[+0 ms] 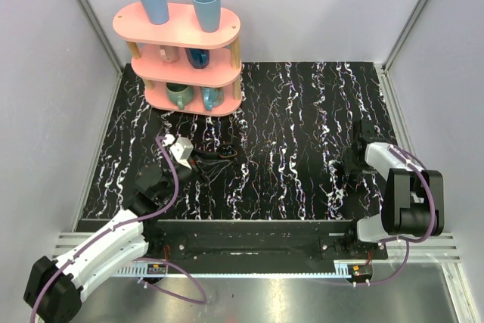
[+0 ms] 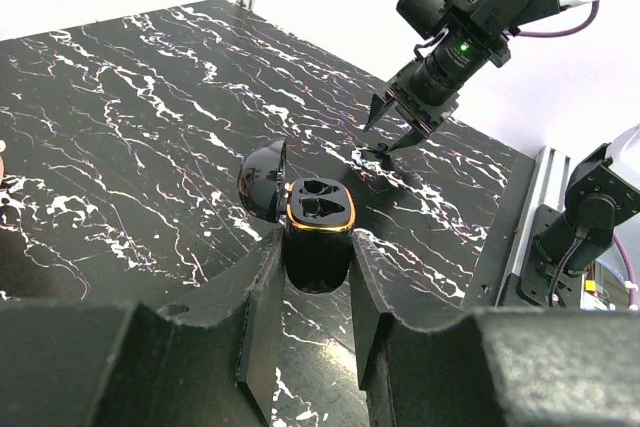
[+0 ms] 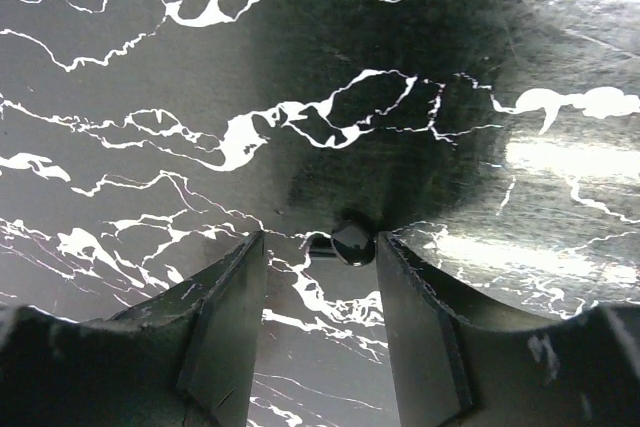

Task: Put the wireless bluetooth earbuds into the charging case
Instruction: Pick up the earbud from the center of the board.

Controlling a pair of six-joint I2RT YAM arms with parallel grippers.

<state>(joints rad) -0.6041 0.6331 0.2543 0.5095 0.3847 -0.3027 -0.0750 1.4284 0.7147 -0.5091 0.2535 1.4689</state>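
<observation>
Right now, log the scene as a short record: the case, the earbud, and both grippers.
charging case: lid open, upright, held by the left gripper
left gripper: shut on the case
earbud: small, dark, lying on the table
right gripper: open, straddling the earbud
second earbud: not seen in any view

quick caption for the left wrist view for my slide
Open charging case gripped by the left gripper above the marbled table, with the right gripper tip-down behind it.
</observation>
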